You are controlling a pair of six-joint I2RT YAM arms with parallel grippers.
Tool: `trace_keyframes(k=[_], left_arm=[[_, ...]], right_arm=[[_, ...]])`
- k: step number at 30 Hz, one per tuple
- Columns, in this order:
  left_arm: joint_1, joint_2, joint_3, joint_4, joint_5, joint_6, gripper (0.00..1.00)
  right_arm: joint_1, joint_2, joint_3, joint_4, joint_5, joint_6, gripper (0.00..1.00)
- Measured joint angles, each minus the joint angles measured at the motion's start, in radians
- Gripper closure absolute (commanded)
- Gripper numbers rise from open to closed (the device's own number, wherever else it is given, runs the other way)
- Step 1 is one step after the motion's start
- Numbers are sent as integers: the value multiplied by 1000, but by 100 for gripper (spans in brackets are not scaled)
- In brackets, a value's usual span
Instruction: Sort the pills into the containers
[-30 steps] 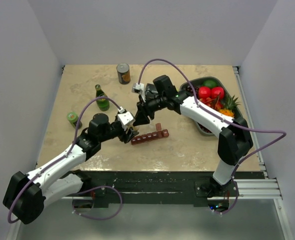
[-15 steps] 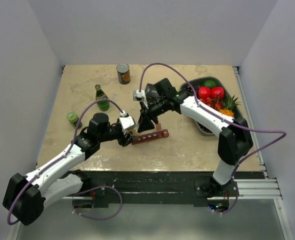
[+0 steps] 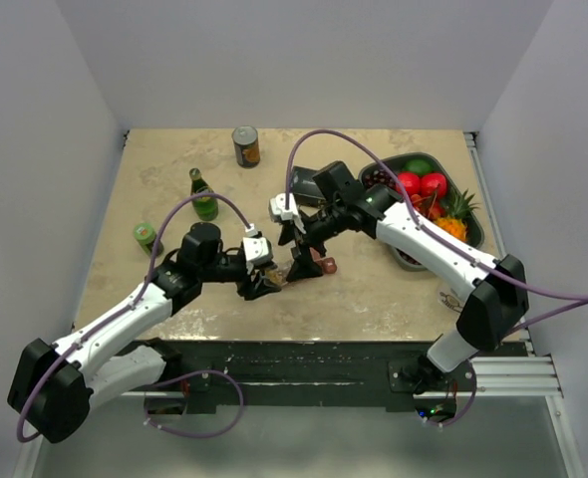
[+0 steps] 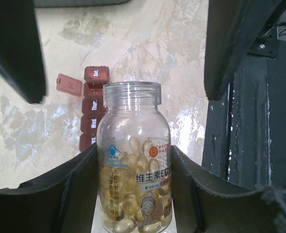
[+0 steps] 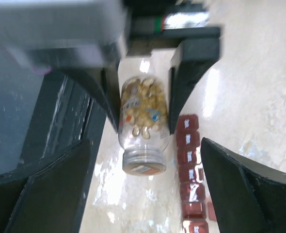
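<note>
A clear bottle (image 4: 133, 160) full of yellow pills (image 4: 133, 204) is clamped between the fingers of my left gripper (image 4: 133, 150), well above the table. Its threaded neck (image 5: 144, 162) points at my right gripper (image 5: 145, 143), whose fingers (image 5: 51, 189) stand wide open on either side of the neck without touching it. The containers (image 4: 92, 111), a dark red strip of small lidded compartments, lie on the table right beside the bottle, with one lid (image 4: 69, 85) flipped open. From above, both grippers (image 3: 269, 284) (image 3: 299, 269) meet over the strip (image 3: 326, 265) and hide most of it.
A grey tray (image 3: 410, 261) of fruit sits at the right under the right arm. A green bottle (image 3: 203, 195), a tin can (image 3: 245, 145) and a small green jar (image 3: 146, 235) stand at the left and back. The table's dark front edge (image 4: 249, 145) is close beside the bottle.
My right gripper has opened wide and swung down toward the near edge. My left gripper has shifted slightly right and nearer with the bottle, so both now cover the strip.
</note>
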Motion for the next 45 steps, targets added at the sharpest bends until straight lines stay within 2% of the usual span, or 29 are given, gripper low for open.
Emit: trace_keyframes(k=[6, 11, 18, 24, 27, 31, 32, 35, 41, 43, 45], left_arm=[[0, -31, -32, 26, -70, -60, 100], [-1, -98, -85, 101, -142, -146, 100], [-1, -111, -95, 172, -202, -209, 100], [-1, -109, -95, 188, -217, -226, 100], [-1, -105, -95, 197, -224, -227, 100], [-1, -105, -95, 204, -235, -227, 100], [-1, -106, -96, 204, -235, -227, 100], [-3, -106, -100, 201, -236, -229, 100], [-5, -134, -101, 198, -219, -198, 100], [-5, -150, -105, 197, -189, -181, 100], [-3, -158, -111, 196, -143, -167, 100]], right_arm=[[-94, -44, -35, 235, -37, 284, 1], [-175, -116, -252, 552, -117, 636, 4], [-154, -122, -341, 669, 1, 908, 7], [-128, -118, -347, 719, 51, 1033, 12], [-102, -103, -347, 744, 52, 1060, 22], [-72, -74, -347, 745, 45, 1083, 44], [-68, -69, -346, 745, 46, 1084, 61], [-75, -61, -344, 750, 37, 1092, 88], [-80, -60, -333, 742, -33, 1049, 100], [-78, -54, -289, 649, -87, 901, 100], [-57, -34, -201, 465, -113, 640, 100]])
